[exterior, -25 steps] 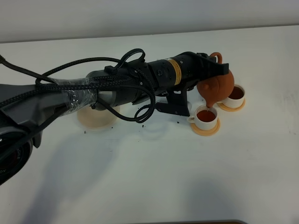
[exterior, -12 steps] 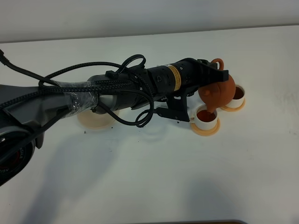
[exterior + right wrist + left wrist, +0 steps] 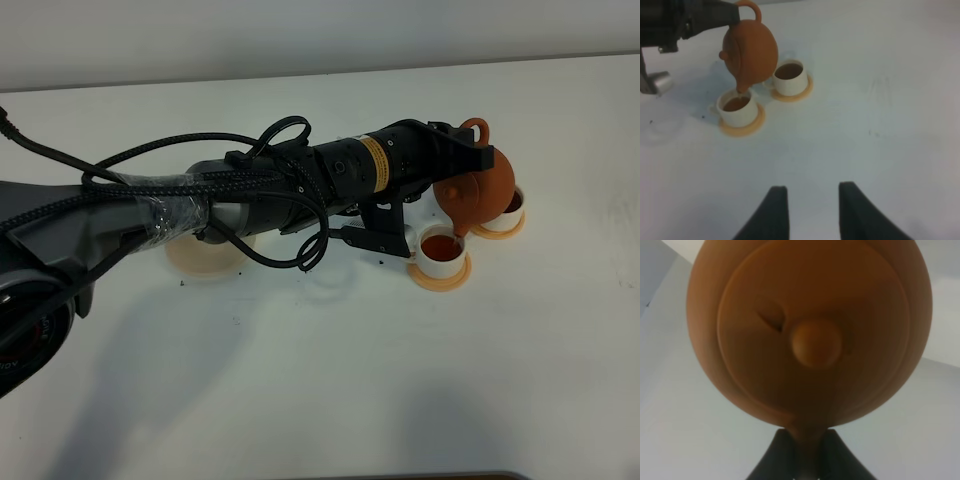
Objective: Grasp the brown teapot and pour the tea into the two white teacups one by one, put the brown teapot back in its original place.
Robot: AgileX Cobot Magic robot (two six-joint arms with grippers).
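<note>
My left jaws (image 3: 470, 150) pinched the brown teapot (image 3: 480, 192) by its handle, holding it tilted, spout down over the nearer white teacup (image 3: 442, 251). The farther teacup (image 3: 789, 76) also held tea. My right jaws (image 3: 809, 212) stood spread above the worktop (image 3: 330, 360). The cream saucer (image 3: 205, 258) sat bare.

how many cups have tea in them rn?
2. The near teacup sits under the brown teapot's spout with tea inside. The far teacup, beside the teapot, also holds tea. Each sits on an orange coaster. No others visible.
</note>
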